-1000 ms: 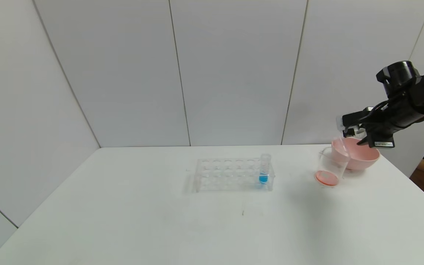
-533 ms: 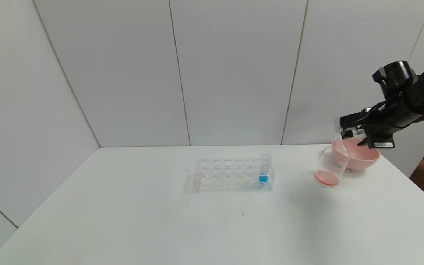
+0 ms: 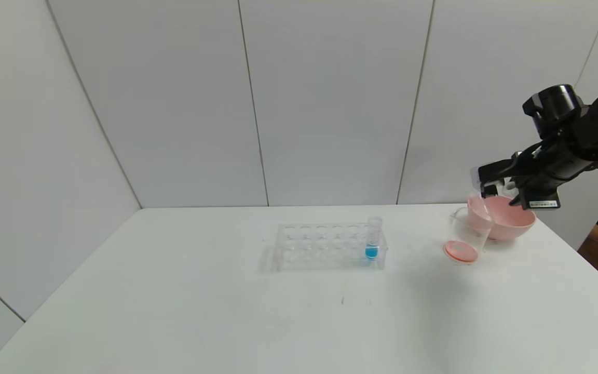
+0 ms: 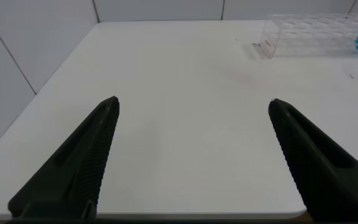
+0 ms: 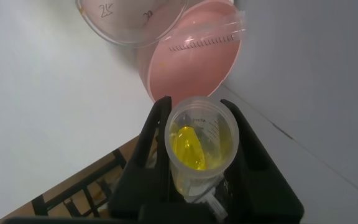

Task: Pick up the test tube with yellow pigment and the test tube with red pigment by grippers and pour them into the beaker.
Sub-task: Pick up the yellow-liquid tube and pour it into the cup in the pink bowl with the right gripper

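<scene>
My right gripper [image 3: 481, 182] is shut on the test tube with yellow pigment [image 3: 480, 193] and holds it tilted near the beaker [image 3: 467, 228] at the table's far right. In the right wrist view the tube's open mouth sits between the fingers of that gripper [image 5: 197, 106], with yellow liquid [image 5: 190, 149] still inside. The beaker [image 5: 123, 22] has red-orange liquid [image 3: 460, 251] on its bottom. No tube with red liquid shows. My left gripper [image 4: 193, 102] is open and empty over the table's near left edge.
A pink bowl [image 3: 512, 221] stands right behind the beaker, and a clear graduated tube [image 5: 207, 42] lies in it. A clear many-holed rack [image 3: 320, 246] at mid-table holds one blue-liquid tube [image 3: 372, 239]. The rack also shows in the left wrist view [image 4: 316, 34].
My right arm has barely moved, still holding the tilted yellow tube near the beaker. Nothing else has moved.
</scene>
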